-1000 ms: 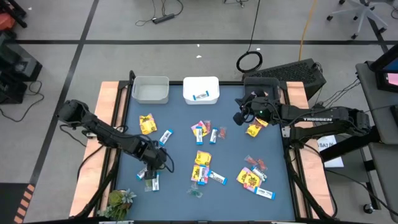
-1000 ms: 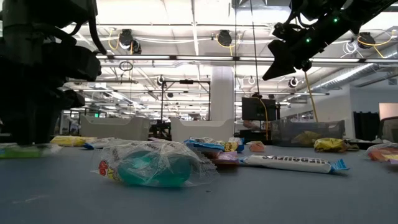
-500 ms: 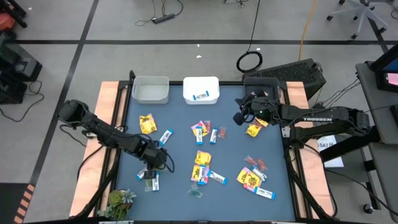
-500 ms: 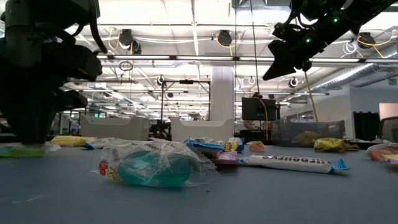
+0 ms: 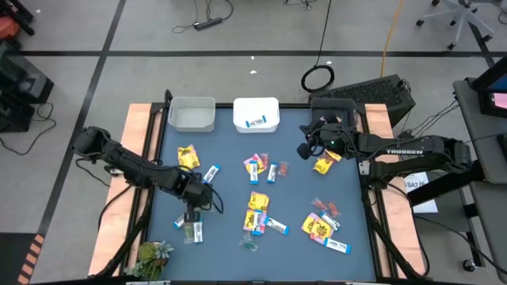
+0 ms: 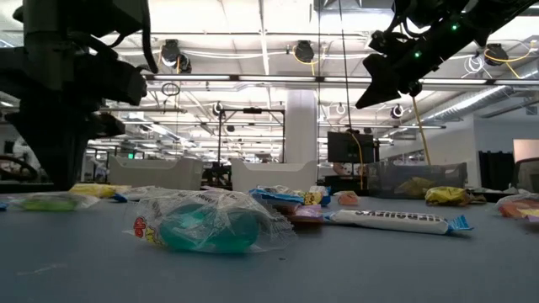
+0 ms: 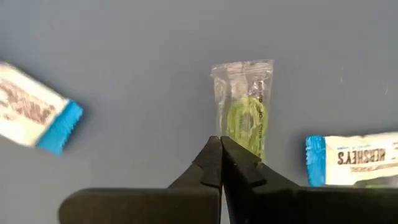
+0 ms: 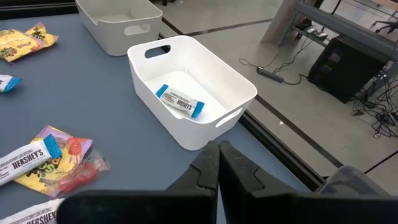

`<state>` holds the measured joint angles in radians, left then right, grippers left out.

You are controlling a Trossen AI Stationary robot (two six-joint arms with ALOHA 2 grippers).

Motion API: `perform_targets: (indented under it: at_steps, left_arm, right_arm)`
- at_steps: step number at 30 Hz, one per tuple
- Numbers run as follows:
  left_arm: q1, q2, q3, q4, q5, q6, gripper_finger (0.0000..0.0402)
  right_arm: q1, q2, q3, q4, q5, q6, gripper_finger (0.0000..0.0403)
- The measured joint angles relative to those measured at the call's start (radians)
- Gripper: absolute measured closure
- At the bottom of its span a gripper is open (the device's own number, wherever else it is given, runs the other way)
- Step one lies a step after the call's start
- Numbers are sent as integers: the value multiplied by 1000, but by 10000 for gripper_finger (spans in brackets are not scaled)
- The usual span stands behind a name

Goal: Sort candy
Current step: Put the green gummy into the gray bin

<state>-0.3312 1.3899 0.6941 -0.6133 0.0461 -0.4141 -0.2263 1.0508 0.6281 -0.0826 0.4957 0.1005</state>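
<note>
One bar lies in the white bin; candy lies scattered before it.

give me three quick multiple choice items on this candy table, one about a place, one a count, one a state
1. Where is the blue-and-white wrapped bar that is already sorted?
A. in the middle white plastic bin
B. in the left grey bin
C. on the floor

2. How many bins stand at the table's far edge?
A. one
B. three
C. four

3. The left gripper's fingers are
A. wide open
B. shut with nothing between them
C. shut on a yellow packet

Answers:
1 A: the bar lies inside the white plastic bin.
2 B: that bin, the grey bin and a dark bin show.
3 B: the left gripper is shut above the clear green-candy wrapper.
</note>
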Motion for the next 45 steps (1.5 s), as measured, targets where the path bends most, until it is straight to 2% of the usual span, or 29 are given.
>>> perform_targets:
  at_steps: [5,14,20,27,36,45]
  left_arm:
    - [-1,0,0,-34,59,-46,359]
    - [-3,0,0,-51,57,-78,226]
    - [-18,1,0,-42,27,-101,176]
    - [-25,5,-46,30,32,-102,172]
    - [-24,5,-47,30,15,-99,174]
    - [-24,5,-48,30,2,-77,247]
  right_arm:
    - [0,0,0,0,0,-7,403]
    - [0,0,0,0,0,-8,403]
    - [0,0,0,0,0,-8,403]
    - [0,0,0,0,0,-8,403]
    - [0,0,0,0,0,-8,403]
    - [0,0,0,0,0,-8,403]
